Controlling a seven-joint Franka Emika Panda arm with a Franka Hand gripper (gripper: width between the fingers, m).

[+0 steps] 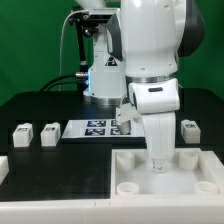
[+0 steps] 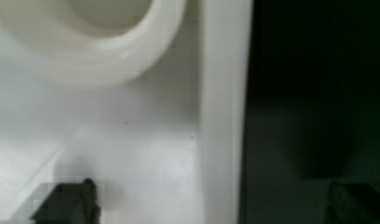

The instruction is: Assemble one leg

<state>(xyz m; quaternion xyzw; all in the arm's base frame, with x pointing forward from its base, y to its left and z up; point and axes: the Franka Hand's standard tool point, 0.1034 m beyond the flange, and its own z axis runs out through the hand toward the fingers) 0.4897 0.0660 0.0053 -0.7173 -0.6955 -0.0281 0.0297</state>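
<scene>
The large white tray [image 1: 136,186] lies at the front on the exterior view's right. My gripper [image 1: 158,163] reaches down onto its far wall. In the wrist view the gripper [image 2: 205,206] is open. One dark fingertip [image 2: 66,202] is over the tray's floor [image 2: 116,140] and the other is over the dark table, so the jaws straddle the tray's wall [image 2: 219,110]. A round corner hole [image 2: 102,14] lies ahead. Nothing is between the jaws but the wall. Two legs [image 1: 22,133] [image 1: 48,133] stand at the left and one leg [image 1: 188,128] at the right.
The marker board [image 1: 95,128] lies flat behind the tray, left of my arm in the exterior view. The robot's base [image 1: 100,75] and cables stand at the back. A white strip [image 1: 3,166] lies at the table's left edge.
</scene>
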